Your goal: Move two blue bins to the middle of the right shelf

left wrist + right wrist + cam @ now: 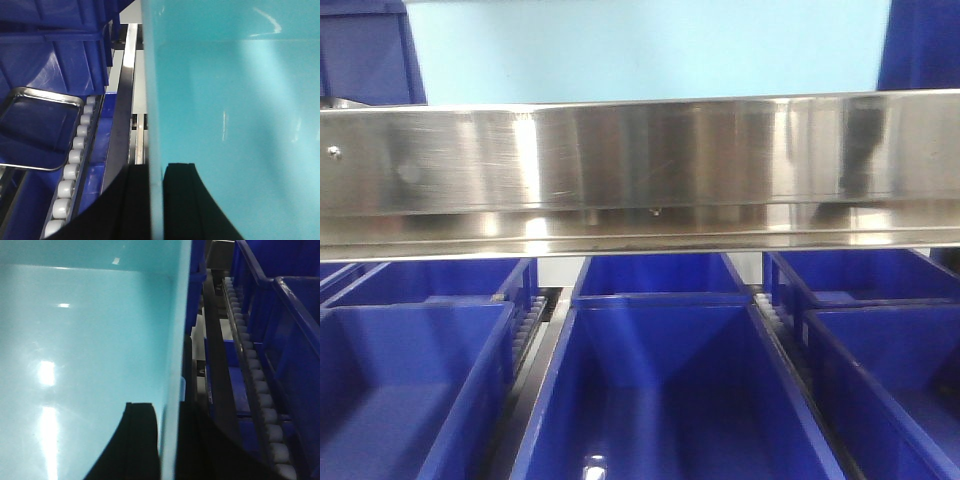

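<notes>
Evidently a two-handed carry. Left claw (156, 170) pinches one wall of the pale cyan bin (235, 100), with one black finger outside, one inside, and the thin wall edge running up between them. Right claw (167, 409) does the same on the opposite wall. The bin's interior spreads right of the left claw and left of the right claw, so the bin hangs between the two. In the front view its pale side shows above and behind a brushed stainless shelf beam (640, 160). Only one cyan bin can be made out; whether a second nests inside it, cannot tell.

Handling, judged: stiff moulded plastic, glossy and smooth. Probably light if empty, but bulky. Thin walls may flex or slip under a pinch, so grip near the rim, both sides level.

Outboard of each claw are royal blue bins (660, 400), tapered and open-topped, and a track of white rollers (75, 160) between steel rails.
</notes>
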Tool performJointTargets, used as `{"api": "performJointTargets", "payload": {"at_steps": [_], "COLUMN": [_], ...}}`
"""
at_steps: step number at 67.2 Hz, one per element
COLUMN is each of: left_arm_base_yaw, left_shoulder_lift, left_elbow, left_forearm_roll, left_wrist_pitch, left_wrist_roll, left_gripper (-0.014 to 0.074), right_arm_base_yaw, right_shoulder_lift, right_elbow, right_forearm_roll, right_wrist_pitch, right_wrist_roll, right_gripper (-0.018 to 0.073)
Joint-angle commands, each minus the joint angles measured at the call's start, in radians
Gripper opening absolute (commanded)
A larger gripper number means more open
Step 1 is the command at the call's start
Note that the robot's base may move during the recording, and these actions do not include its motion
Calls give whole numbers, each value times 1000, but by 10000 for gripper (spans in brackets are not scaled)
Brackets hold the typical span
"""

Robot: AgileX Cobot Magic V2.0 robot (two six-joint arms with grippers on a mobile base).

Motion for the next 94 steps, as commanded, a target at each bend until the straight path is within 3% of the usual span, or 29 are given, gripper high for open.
{"api": "performJointTargets", "payload": {"at_steps": [1,94], "left_arm_base_yaw": [-5,-5], "left_shoulder_lift": [-5,-5], "left_elbow": [-10,-10], "left_forearm_roll": [22,22], "left_wrist_pitch": [-40,-40], "left_wrist_roll": [3,3], "left_gripper": [-111,-111], "right_arm_base_yaw": [5,5], "right_shoulder_lift": [-9,-9], "right_elbow": [-12,-12], "right_forearm_roll": [-14,-14], "right_wrist_pitch": [-56,-56], "right_wrist_roll": [-15,-15], "right_gripper": [-162,-162]}}
